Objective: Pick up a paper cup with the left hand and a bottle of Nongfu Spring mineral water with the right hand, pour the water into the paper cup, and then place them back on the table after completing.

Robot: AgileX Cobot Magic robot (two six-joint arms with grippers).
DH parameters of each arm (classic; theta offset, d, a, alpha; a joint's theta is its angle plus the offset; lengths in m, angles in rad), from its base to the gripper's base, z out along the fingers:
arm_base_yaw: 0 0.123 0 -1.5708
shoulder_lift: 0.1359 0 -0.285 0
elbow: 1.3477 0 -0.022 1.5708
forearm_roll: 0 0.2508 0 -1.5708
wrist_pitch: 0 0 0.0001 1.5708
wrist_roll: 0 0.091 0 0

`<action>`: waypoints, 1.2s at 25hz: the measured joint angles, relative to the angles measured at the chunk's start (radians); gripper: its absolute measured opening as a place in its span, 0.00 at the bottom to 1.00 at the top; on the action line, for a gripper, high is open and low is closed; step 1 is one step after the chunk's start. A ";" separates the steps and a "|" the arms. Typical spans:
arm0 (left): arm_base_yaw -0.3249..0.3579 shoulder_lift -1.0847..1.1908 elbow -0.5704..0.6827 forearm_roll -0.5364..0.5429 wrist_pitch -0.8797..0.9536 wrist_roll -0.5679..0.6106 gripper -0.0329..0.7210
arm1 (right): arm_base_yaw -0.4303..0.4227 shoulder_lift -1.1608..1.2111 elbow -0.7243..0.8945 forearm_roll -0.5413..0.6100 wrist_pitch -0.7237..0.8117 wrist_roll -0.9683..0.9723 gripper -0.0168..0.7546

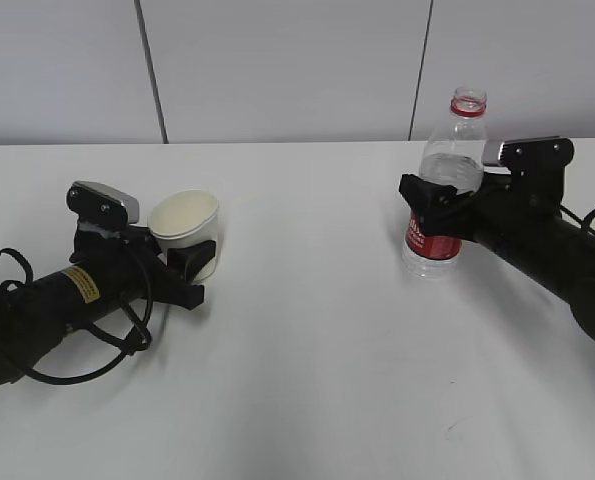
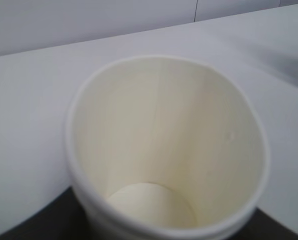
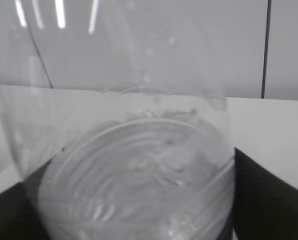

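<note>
Paper cup (image 1: 184,230): white outside, cream inside, smooth, round rolled rim, tapering wall; tilted slightly, mouth facing up toward the camera. In the left wrist view the cup (image 2: 164,150) fills the frame, and its flat round bottom looks dry and bare.

Left claw (image 1: 189,268): black, matte, blocky fingers on a black arm with a yellow sticker, a silver-grey block on top and loose black cables. Half spread and set against the cup's lower wall, one finger in front of the cup, the other hidden behind it; cup sits between the fingers, low over the worktop (image 1: 307,350). Whether the cup's base touches the worktop cannot be told.

Bottle (image 1: 447,180): clear ribbed plastic, rounded shoulder, narrow neck with a red ring, no cap, red label band round the lower body. Upright, base on the worktop. Clear water (image 3: 138,175) shows inside in the right wrist view, surface at about the base of the shoulder.

Right claw (image 1: 439,205): black, angular, on a stickerless black arm with a silver-grey block near the wrist. Spread wide around the bottle's middle, just above the label; dark fingers (image 3: 269,200) flank the bottle on both sides. Contact with the plastic cannot be told.

Worktop: white, matte, flat, faint scuffs; cup and bottle stand well apart on it
</note>
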 joint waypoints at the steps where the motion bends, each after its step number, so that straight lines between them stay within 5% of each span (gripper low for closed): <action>1: 0.000 0.000 0.000 0.000 0.000 0.000 0.53 | 0.000 0.000 0.000 -0.002 -0.002 0.000 0.87; 10: 0.000 0.000 0.000 0.053 0.000 0.000 0.53 | 0.000 0.010 0.000 -0.002 -0.033 -0.002 0.68; 22: -0.016 0.000 0.000 0.177 0.000 -0.076 0.53 | 0.000 0.029 -0.003 -0.033 -0.044 -0.055 0.66; 30: -0.069 0.000 -0.004 0.203 0.000 -0.097 0.53 | 0.000 -0.068 -0.005 -0.082 0.153 -0.133 0.66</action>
